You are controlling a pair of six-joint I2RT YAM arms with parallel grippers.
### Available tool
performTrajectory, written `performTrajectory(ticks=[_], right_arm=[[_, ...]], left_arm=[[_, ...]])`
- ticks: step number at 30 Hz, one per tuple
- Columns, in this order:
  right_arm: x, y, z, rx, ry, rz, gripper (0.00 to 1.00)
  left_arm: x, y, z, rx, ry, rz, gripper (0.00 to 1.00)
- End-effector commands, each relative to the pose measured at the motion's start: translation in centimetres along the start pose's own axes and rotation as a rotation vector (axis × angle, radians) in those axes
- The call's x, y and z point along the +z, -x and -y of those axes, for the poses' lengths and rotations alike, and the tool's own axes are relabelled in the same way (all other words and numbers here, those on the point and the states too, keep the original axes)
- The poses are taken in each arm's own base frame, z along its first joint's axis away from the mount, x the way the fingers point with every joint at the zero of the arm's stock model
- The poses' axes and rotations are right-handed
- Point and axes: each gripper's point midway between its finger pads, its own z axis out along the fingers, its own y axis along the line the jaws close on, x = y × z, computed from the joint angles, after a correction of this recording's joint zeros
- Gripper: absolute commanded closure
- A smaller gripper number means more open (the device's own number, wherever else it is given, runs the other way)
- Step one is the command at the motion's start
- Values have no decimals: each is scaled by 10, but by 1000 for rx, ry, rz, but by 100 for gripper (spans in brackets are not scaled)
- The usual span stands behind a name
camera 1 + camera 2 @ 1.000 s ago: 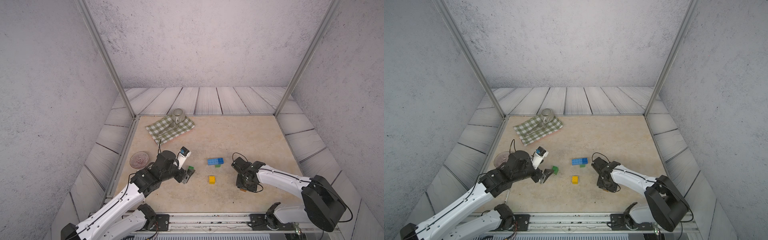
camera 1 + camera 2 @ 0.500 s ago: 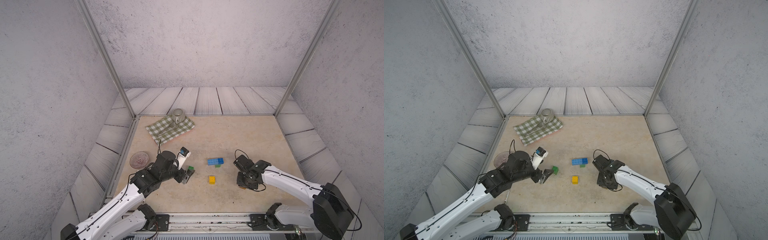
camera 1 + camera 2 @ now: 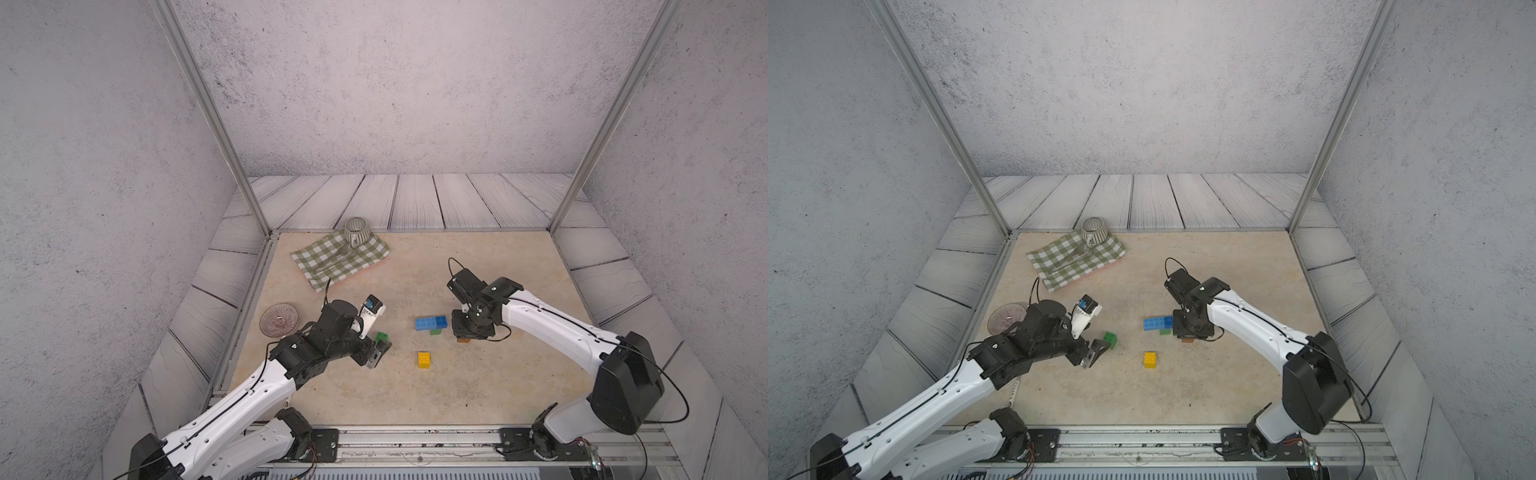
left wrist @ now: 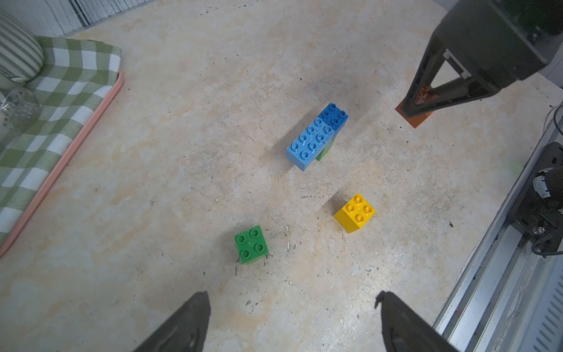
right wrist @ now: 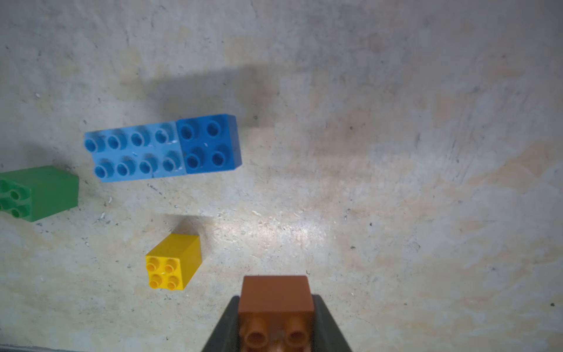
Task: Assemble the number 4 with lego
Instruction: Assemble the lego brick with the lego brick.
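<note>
The number 4 figure [image 3: 430,323] is a light-blue brick [image 4: 309,143] joined to a dark blue brick [image 4: 333,115], resting on a green brick [image 3: 435,331]. My right gripper [image 5: 275,300] is shut on the orange-brown brick [image 5: 275,292], just right of the dark blue end in both top views [image 3: 463,340] [image 3: 1187,340]. A yellow brick [image 3: 424,360] [image 4: 355,213] stands alone nearer the front. A loose green brick [image 3: 382,336] [image 4: 251,244] lies just ahead of my open, empty left gripper [image 4: 292,297].
A green checked cloth [image 3: 340,259] with a striped cup [image 3: 356,230] lies at the back left. A pink glass dish [image 3: 279,319] sits beside the left arm. A metal rail [image 3: 415,434] runs along the front edge, close to the yellow brick in the left wrist view.
My right gripper has moved away from the front edge and slightly left, toward the blue bricks, with the orange-brown brick in it. The left arm has moved only slightly.
</note>
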Motion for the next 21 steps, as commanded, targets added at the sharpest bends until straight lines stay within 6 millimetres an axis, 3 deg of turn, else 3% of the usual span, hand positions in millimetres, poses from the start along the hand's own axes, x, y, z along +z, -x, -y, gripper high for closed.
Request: performTrajectory(ticks=[1, 11, 21], right_arm=[[0, 4, -14, -87, 22, -51, 100], [9, 43, -45, -178, 28, -79, 100], [29, 55, -52, -198, 15, -126, 100]], left_arm=[[3, 1, 1, -17, -11, -6, 10], [11, 8, -22, -148, -37, 11, 11], [14, 11, -31, -186, -46, 18, 11]])
